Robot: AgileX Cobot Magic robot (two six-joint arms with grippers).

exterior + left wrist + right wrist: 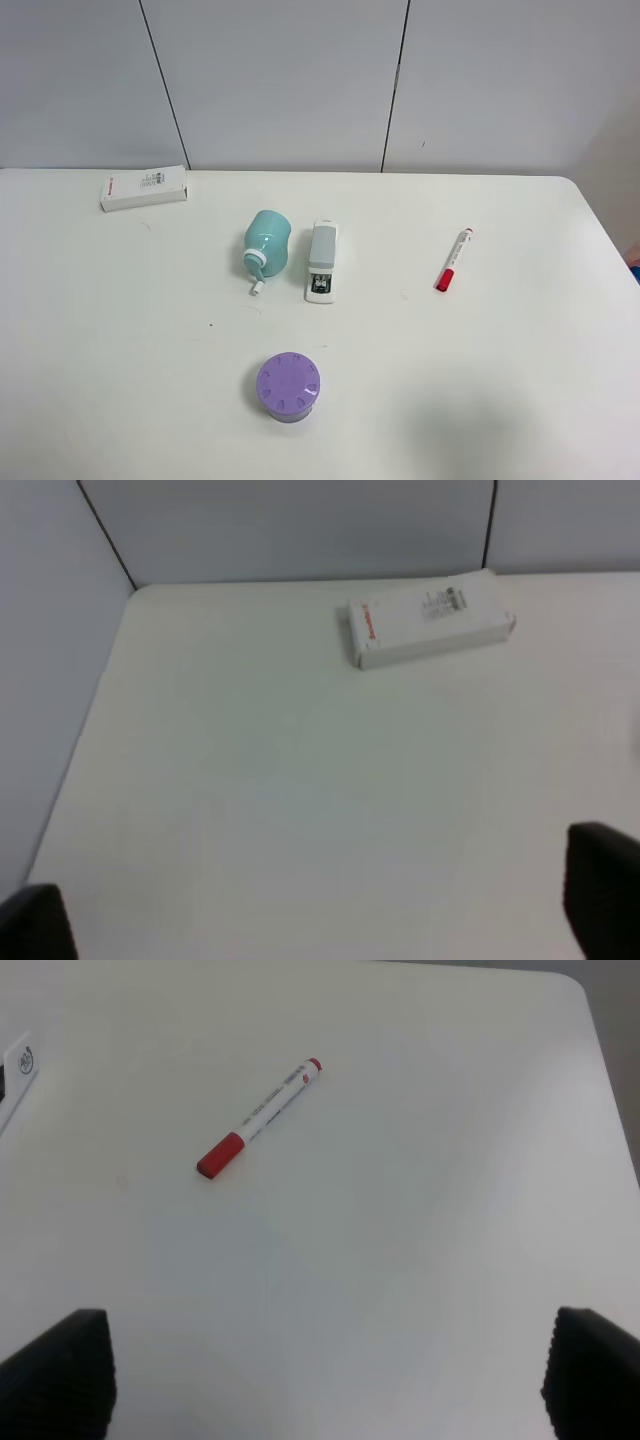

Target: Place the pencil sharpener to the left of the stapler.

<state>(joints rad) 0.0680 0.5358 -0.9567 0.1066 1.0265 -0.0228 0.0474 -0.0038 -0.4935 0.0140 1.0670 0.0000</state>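
The light teal pencil sharpener (266,243) lies on the white table (480,380), its white collar and crank pointing toward the front edge. Just to its right, almost touching, lies the grey and white stapler (322,262), dark metal showing at its near end. A sliver of the stapler (14,1072) shows at the edge of the right wrist view. Neither arm appears in the exterior high view. My left gripper (320,920) is open over bare table, and my right gripper (325,1375) is open too, with nothing between the fingers of either.
A white box with red print (144,188) lies at the back left, also seen as the white box (430,620). A red-and-white marker (453,260) lies to the right, also seen as the marker (258,1120). A purple round lidded container (288,386) stands near the front.
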